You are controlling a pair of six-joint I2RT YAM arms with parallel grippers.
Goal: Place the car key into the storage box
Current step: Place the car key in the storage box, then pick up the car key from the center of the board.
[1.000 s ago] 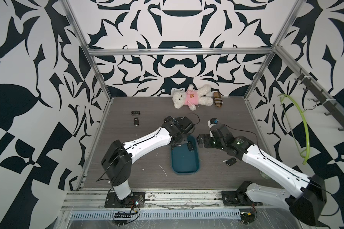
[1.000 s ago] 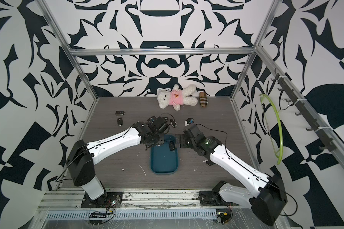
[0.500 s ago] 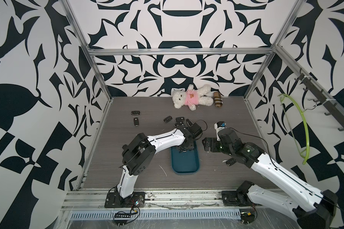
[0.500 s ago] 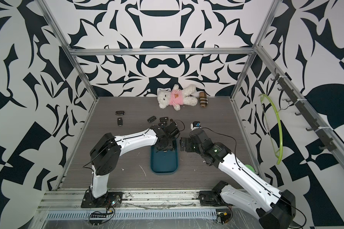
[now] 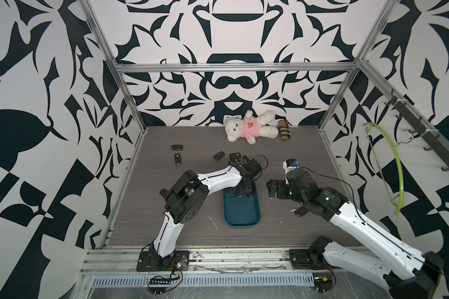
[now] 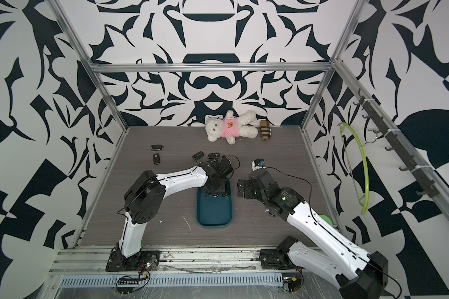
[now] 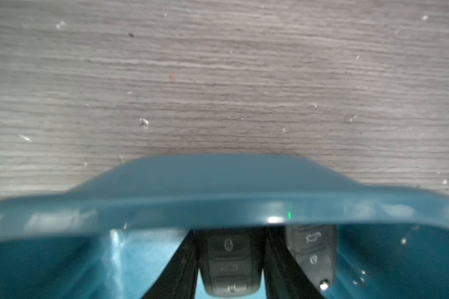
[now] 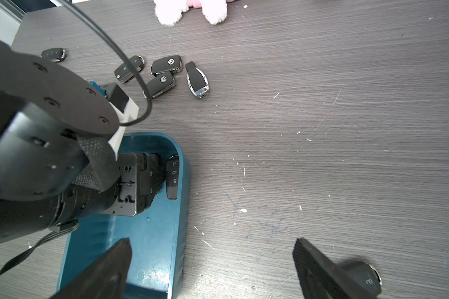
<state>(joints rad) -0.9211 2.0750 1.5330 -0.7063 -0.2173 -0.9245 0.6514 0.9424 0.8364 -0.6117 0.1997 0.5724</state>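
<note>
- Drop-off under way: the left arm reaches into the far end of the storage box (image 5: 241, 213), wrist pitched down over the teal floor, in both top views.
- Left wrist view: the car key (image 7: 230, 261) sits btwn the left fingers (image 7: 184, 264), buttons up, just inside the box's end wall. The fingers hug both sides, but can't tell whether they pinch it or stand just clear.
- A second key (image 7: 311, 252) lies right beside it, already in the box, along the side wall.
- The right fingers (image 8: 106, 269) are spread wide & empty, over the desk (image 5: 283, 233) just beside the box. Another fob (image 8: 368, 281) lies on the desk by one of them.
- Loose fobs (image 8: 166, 64) wait on the desk beyond the box. The teddy bear (image 5: 246, 126) & plaid pouch (image 5: 285, 130) lie by the back wall.
- Judgement: the step in hand is the release. Done well = part the fingers enough to free both sides of the key, w/ the key low so it doesn't bounce, then lift straight up.
- Watch-outs: a sideways exit could drag the key, shove its neighbour or clip the low wall & shift the box.
</note>
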